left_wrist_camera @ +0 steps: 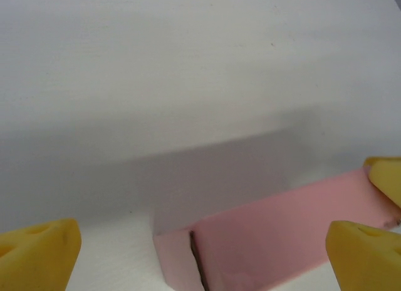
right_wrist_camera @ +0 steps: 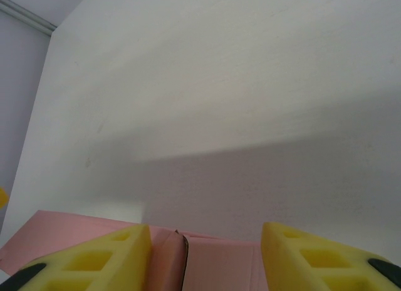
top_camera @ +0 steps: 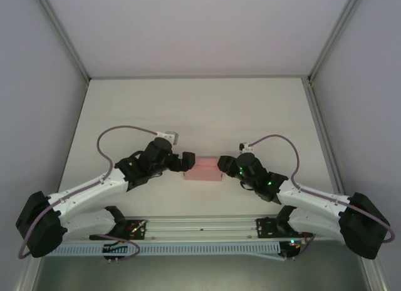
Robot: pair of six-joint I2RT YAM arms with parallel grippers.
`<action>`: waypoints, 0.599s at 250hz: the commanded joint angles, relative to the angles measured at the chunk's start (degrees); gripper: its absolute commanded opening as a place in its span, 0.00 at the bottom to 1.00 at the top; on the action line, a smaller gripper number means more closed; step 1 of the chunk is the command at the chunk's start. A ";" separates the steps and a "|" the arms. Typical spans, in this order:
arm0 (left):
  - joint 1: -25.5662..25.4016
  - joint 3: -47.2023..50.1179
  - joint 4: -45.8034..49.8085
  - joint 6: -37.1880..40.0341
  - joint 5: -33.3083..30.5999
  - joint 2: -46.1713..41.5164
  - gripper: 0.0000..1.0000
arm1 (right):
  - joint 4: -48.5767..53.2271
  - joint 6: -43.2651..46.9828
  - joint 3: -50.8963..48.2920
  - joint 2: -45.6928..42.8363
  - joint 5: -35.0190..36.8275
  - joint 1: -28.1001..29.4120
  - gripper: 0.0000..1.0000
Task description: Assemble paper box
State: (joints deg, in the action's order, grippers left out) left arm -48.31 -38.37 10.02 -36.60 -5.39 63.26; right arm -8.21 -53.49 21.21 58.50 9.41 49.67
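Observation:
The paper box [top_camera: 202, 168] is a small pale pink closed carton lying on the white table [top_camera: 200, 109] between my two grippers. My left gripper [top_camera: 187, 161] stands open at the box's left end. In the left wrist view its yellow fingers [left_wrist_camera: 39, 253] are spread wide on either side of the box [left_wrist_camera: 269, 231], clear of it, and a dark seam shows at the box's corner. My right gripper [top_camera: 223, 164] is at the box's right end. In the right wrist view its fingers [right_wrist_camera: 94, 260] are part open just above that end of the box [right_wrist_camera: 216, 263].
Grey enclosure walls and metal posts [top_camera: 69, 47] border the table on the left, right and back. The arm bases and a rail [top_camera: 200, 228] run along the near edge. A yellow fingertip [left_wrist_camera: 385, 178] of the right gripper shows beside the box.

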 commanded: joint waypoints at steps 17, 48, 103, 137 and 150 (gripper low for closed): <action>4.12 5.20 -7.64 -2.26 12.24 2.11 0.81 | 7.85 5.48 -4.02 2.34 0.44 0.57 0.49; 4.79 8.21 -10.19 -2.33 13.84 1.91 0.68 | 7.95 5.39 -4.06 3.43 1.27 0.45 0.47; 5.88 17.37 -20.42 -4.10 17.55 2.27 0.34 | 2.28 9.15 -4.86 8.07 -1.28 0.36 0.41; 5.84 21.86 -27.42 -3.87 19.05 3.33 0.11 | -4.02 13.67 -6.29 10.99 -2.11 0.48 0.29; 5.70 23.80 -30.25 -2.41 19.54 3.64 0.02 | -7.67 15.40 -7.96 11.17 -2.08 0.44 0.26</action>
State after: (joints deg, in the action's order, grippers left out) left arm -42.17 -20.82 -20.45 -41.50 10.31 64.31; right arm -22.13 -45.01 19.70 65.28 10.02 49.63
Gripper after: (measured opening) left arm 0.116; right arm 0.284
